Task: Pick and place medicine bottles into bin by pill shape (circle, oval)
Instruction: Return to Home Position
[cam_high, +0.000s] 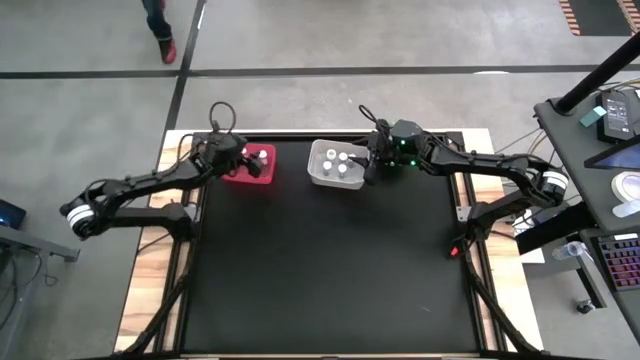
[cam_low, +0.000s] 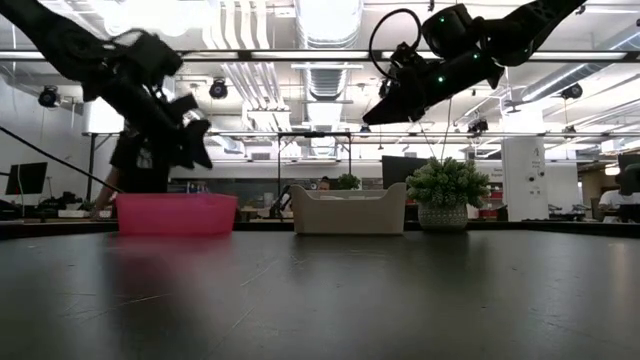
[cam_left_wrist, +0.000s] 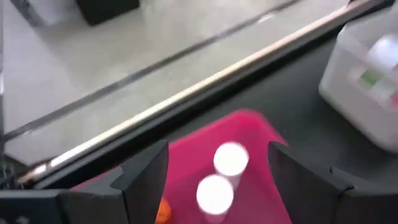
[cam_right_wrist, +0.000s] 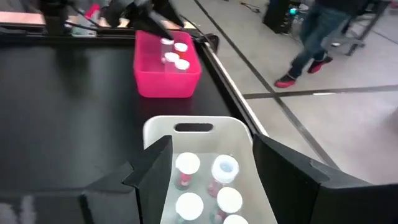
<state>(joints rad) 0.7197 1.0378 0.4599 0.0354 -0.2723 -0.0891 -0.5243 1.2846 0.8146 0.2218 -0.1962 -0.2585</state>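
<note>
Directly beneath the right wrist camera, several white-capped medicine bottles (cam_right_wrist: 188, 165) stand in the white bin (cam_right_wrist: 155, 127). A few more stand in the pink bin (cam_right_wrist: 165, 84). The right pincer (cam_right_wrist: 211, 143) hovers above the white bin and the left pincer (cam_left_wrist: 217, 149) above the pink bin, both spread and empty. No bottle shows on the table (cam_high: 330, 260), so judge sorting complete. Only homing both arms is left.

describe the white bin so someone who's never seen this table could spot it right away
On the black table, look at the middle of the edge farthest from the low camera, where two small bins sit side by side. The white bin is the one by the right gripper. Unlike the pink bin beside it, it is pale and has a slot handle.
</note>
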